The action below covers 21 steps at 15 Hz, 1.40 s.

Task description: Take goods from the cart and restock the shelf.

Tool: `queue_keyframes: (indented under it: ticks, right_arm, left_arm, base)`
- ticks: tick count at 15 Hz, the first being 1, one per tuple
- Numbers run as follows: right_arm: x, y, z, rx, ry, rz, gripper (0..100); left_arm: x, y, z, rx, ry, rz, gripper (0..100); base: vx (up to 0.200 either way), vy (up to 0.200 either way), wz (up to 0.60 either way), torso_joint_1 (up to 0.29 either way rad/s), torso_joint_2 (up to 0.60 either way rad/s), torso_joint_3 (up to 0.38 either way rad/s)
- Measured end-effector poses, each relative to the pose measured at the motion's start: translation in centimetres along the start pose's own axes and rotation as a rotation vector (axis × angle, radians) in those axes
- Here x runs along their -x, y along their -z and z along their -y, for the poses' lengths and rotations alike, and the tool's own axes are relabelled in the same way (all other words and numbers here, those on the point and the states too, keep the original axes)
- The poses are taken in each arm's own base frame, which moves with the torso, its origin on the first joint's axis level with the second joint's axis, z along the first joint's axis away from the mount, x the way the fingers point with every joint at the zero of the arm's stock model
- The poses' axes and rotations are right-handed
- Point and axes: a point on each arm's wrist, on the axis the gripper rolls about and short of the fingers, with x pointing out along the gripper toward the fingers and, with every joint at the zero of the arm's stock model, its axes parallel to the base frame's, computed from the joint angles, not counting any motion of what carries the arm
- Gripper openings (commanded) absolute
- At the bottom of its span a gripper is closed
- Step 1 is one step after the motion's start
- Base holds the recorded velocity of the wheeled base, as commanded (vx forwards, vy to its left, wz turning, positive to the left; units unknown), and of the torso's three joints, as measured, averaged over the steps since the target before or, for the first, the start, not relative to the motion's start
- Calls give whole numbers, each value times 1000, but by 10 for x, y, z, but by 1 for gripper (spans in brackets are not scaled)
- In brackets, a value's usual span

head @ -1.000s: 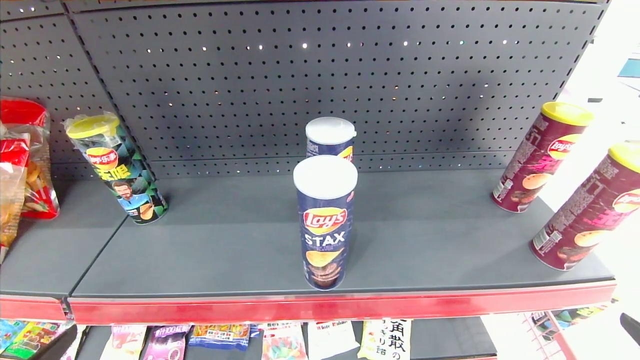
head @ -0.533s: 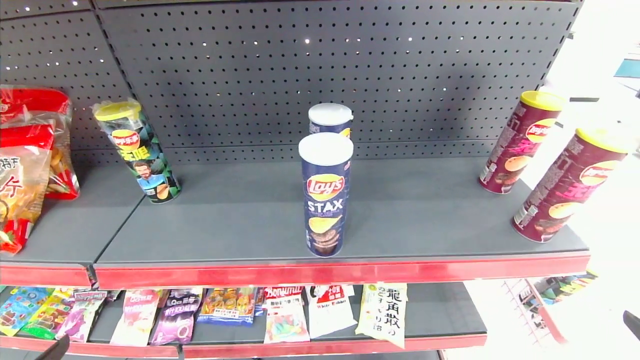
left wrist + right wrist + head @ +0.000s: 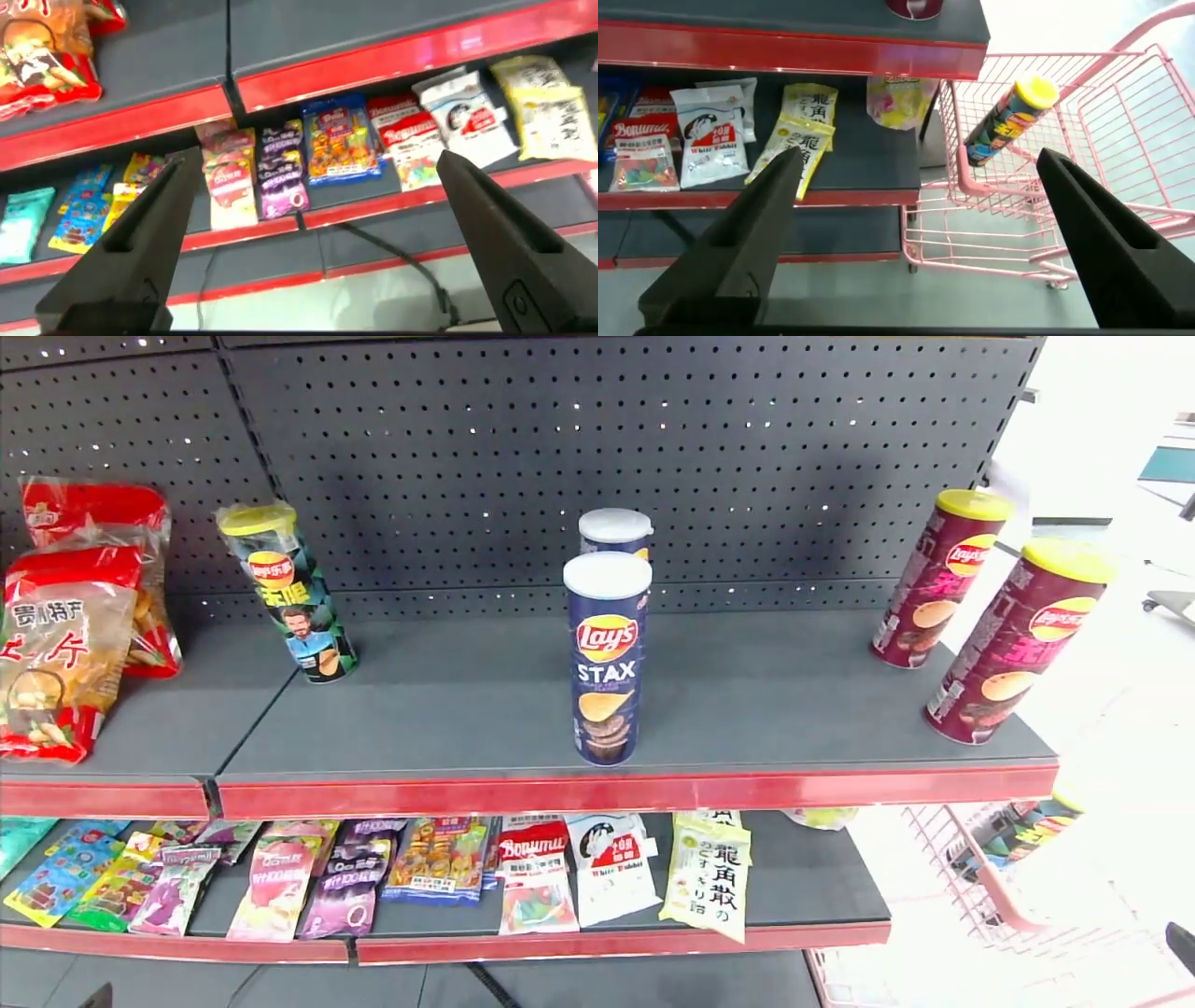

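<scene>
Head view: on the shelf [image 3: 747,709] a blue can [image 3: 607,663] is stood at the front edge. Beside its right end a pink cart [image 3: 994,887] is parked, a yellow-lidded can [image 3: 1008,121] leaned inside. Both the left claw [image 3: 313,168] and right claw [image 3: 917,159] are spread, empty.

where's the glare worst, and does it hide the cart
Head view: the right side is blown out white, washing out the pink cart below the front maroon can. Right wrist view: evenly lit, cart wires and the yellow-lidded can inside read plainly.
</scene>
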Motion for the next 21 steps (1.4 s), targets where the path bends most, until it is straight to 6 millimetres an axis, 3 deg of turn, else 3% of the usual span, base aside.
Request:
queue_keyframes:
  ticks: [16, 21]
  right_arm:
    - [-2, 4, -1, 5, -27, -18, 100]
    - [-3, 8, -2, 6, -28, -30, 100]
  left_arm:
    - [6, 9, 1, -35, -5, 34, 100]
    - [7, 8, 1, -60, 1, 40, 100]
  base:
    - [0, -200, 0, 5, 1, 3]
    - [0, 0, -600, 0, 5, 2]
